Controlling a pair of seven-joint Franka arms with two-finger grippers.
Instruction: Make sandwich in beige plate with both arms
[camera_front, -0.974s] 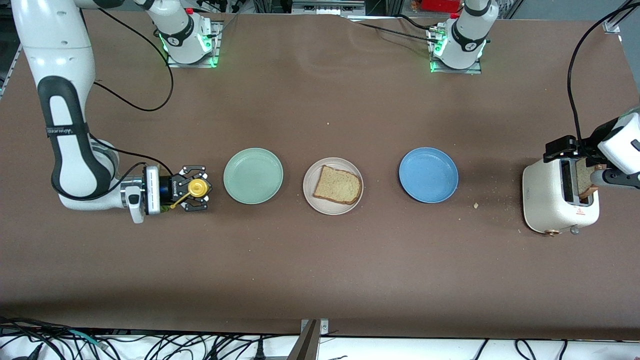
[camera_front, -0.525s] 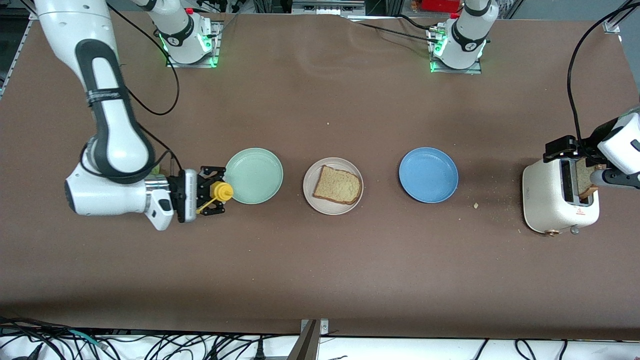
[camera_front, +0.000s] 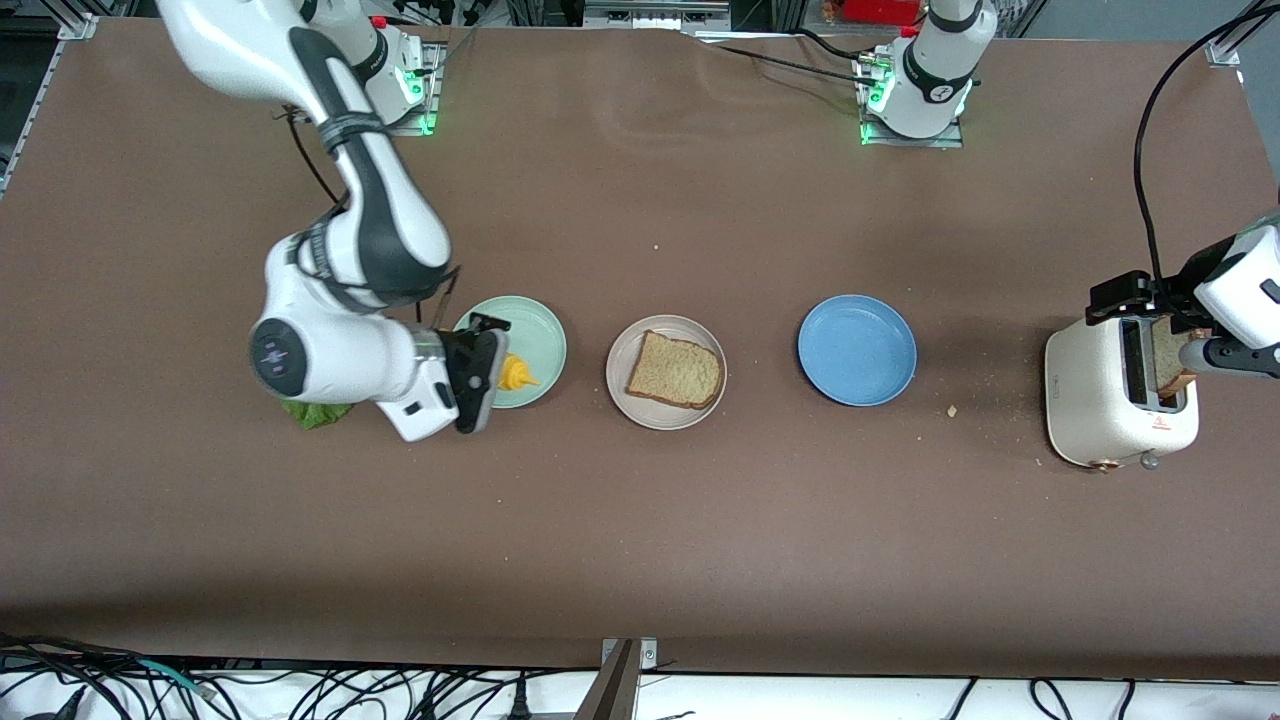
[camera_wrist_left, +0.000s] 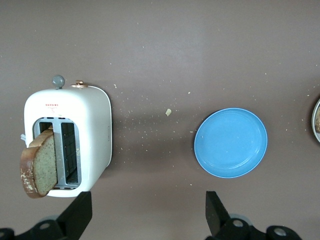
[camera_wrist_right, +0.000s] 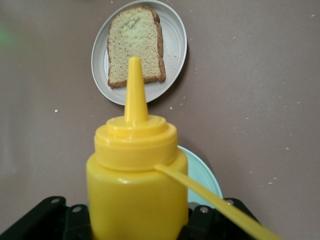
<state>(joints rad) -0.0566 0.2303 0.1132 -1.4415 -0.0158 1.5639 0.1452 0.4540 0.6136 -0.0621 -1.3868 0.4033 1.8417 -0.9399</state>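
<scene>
The beige plate (camera_front: 620, 385) sits mid-table with one toast slice (camera_front: 676, 370) lying flat on it. My right gripper (camera_front: 495, 372) is shut on a yellow squeeze bottle (camera_front: 515, 374) and hangs over the mint green plate (camera_front: 535, 320). In the right wrist view the bottle (camera_wrist_right: 132, 175) points its nozzle toward the toast (camera_wrist_right: 134, 45) on the beige plate (camera_wrist_right: 175, 45). A green lettuce leaf (camera_front: 315, 412) lies on the table under the right arm. My left gripper (camera_front: 1180, 325) is open over the toaster (camera_front: 1100, 395). A second toast slice (camera_wrist_left: 37, 165) stands in a toaster slot.
A blue plate (camera_front: 857, 350) lies between the beige plate and the toaster. Crumbs are scattered round the toaster (camera_wrist_left: 95, 125) and the blue plate (camera_wrist_left: 231, 142). My left arm's black cable runs up toward the table corner.
My right arm has swung the yellow bottle from the right arm's end of the table to over the mint green plate, which uncovered the lettuce leaf. The left arm has not moved.
</scene>
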